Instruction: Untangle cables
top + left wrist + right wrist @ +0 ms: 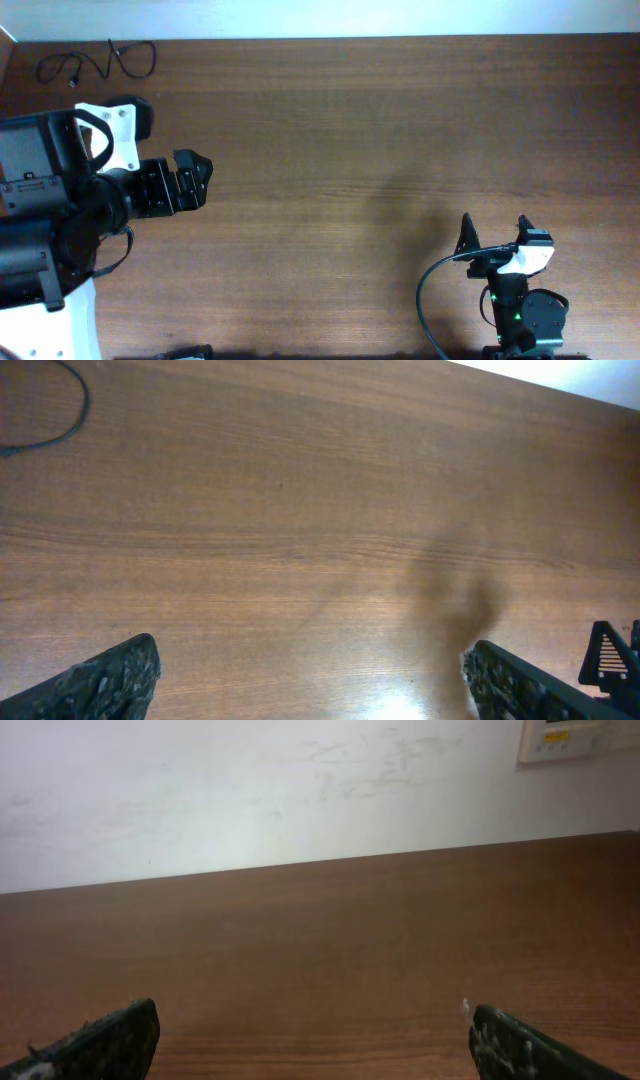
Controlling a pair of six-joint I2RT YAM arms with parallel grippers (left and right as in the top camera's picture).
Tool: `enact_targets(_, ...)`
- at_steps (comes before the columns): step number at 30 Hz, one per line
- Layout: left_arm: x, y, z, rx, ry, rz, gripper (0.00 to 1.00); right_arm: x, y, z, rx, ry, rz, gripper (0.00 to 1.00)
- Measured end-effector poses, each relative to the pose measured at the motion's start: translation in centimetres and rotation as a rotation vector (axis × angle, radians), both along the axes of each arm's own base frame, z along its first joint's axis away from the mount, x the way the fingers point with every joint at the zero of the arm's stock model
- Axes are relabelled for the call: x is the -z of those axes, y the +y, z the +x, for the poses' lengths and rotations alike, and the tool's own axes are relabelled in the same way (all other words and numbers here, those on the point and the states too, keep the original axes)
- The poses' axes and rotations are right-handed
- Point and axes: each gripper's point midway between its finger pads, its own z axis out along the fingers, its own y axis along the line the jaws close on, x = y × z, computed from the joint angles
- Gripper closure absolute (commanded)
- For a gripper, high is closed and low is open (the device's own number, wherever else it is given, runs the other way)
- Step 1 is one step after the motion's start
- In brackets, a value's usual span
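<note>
Reaching for the thin black cables at the table's far left corner risks snagging one loop and tightening the knot, since I cannot tell how many cords lie there. Left gripper hovers wide apart, empty; right gripper sits wide too, well away. My left wrist view shows one curve, cut off

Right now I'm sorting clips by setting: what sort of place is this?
Probably an indoor lab or office bench: a bare wooden table against a scuffed white wall, with a wall control panel and thin cables on the table.
</note>
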Motion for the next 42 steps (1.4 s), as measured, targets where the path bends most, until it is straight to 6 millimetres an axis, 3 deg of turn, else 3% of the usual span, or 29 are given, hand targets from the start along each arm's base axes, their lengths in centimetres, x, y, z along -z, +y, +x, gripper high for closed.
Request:
enact_targets(15,0.0,0.0,0.0,0.0,0.0,0.0,0.01,0.0,0.0,0.0,-0.009,-0.001,-0.11,0.02)
enact_targets(42,0.0,0.0,0.0,0.0,0.0,0.0,0.01,0.0,0.0,0.0,-0.01,-0.001,-0.124,0.02)
